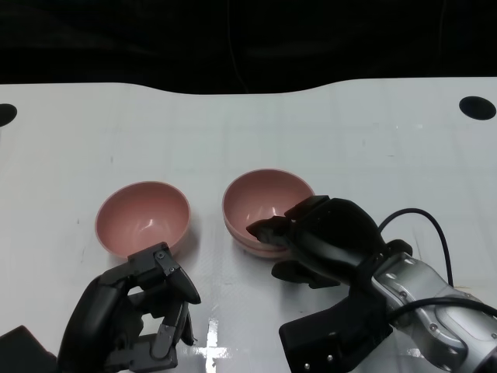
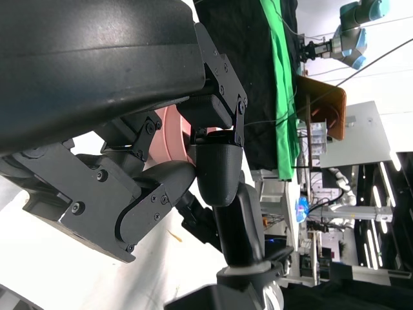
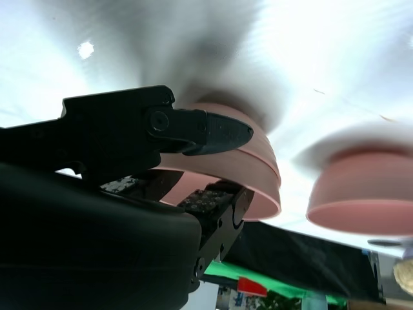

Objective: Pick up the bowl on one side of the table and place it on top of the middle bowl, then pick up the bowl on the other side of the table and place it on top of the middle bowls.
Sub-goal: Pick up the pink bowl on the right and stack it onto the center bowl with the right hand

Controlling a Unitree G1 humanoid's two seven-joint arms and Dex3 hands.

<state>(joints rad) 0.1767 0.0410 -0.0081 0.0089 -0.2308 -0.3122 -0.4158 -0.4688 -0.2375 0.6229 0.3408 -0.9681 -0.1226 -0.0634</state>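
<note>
Lower right of the head frame: right hand (image 1: pixel 311 237) at the rim of the stacked pair (image 1: pixel 264 203), fingers apart (grip or release, cannot tell). Left hand (image 1: pixel 136 315) curled, empty. Side bowl (image 1: pixel 143 217) mid-left on the counter (image 1: pixel 373 148). Second stacking pending; left hand must reach it.

White glossy table (image 1: pixel 326 132), far edge wavy against black backdrop. Round black hole (image 1: pixel 477 107) near table's 2 o'clock corner; part of another black hole (image 1: pixel 5 114) at 10 o'clock edge. Single pink round plastic bowl (image 1: pixel 143 218) sits upright on table at about 8 o'clock from centre. Stack of two pink nested bowls (image 1: pixel 266 210) stands at centre, toward 6 o'clock, just beside single bowl, not touching. Glare patch on surface at 6 o'clock edge.
</note>
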